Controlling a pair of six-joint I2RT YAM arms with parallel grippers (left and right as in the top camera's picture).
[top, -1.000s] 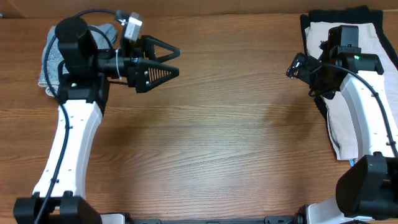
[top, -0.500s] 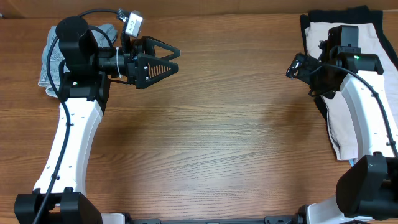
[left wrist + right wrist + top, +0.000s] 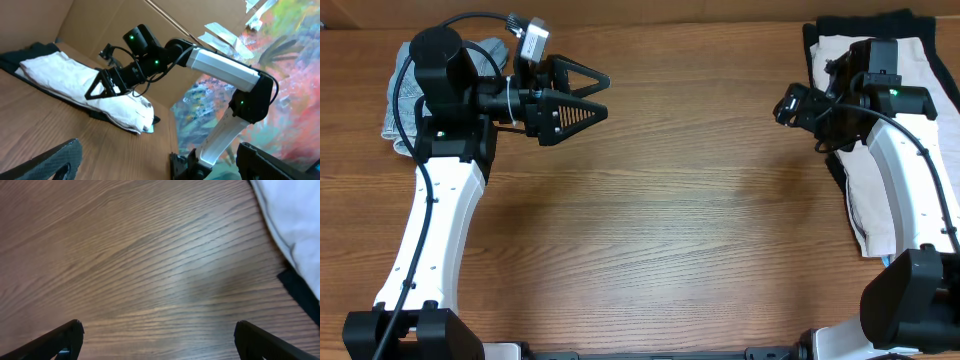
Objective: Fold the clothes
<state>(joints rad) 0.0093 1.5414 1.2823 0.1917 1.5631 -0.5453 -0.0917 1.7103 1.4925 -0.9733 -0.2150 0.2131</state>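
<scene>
White cloth garment [image 3: 828,55] lies at the upper right of the overhead frame, spread lengthwise on a black garment [image 3: 860,22] whose edge shows around it. A grey crumpled garment [image 3: 395,100] sits at the upper left, partly hidden by the left arm. All three rest on the brown wooden table [image 3: 670,230]. The left gripper [image 3: 605,98] points toward the frame's right, well apart from the grey garment, its two triangular fingers spread wide. The right gripper [image 3: 790,103] points toward the frame's left, just beside the edge of the black garment; from above its opening is hard to read.

From the left wrist, the left gripper [image 3: 157,145] shows only its two dark fingertips in the lower corners – far apart, with the table [image 3: 40,125] and the right arm's base between them. Across the wood the white garment [image 3: 75,80] stretches from the upper left toward the centre, the black garment [image 3: 30,50] under it. The right gripper [image 3: 97,87] hangs in front of the white garment, not touching the cloth.

From the right wrist, the right gripper [image 3: 157,327] has its fingertips in the two lower corners – widely parted over the wood grain of the table [image 3: 125,255]. The white garment [image 3: 295,220] fills the upper right corner, and the black garment [image 3: 300,290] shows at the right edge below it.
</scene>
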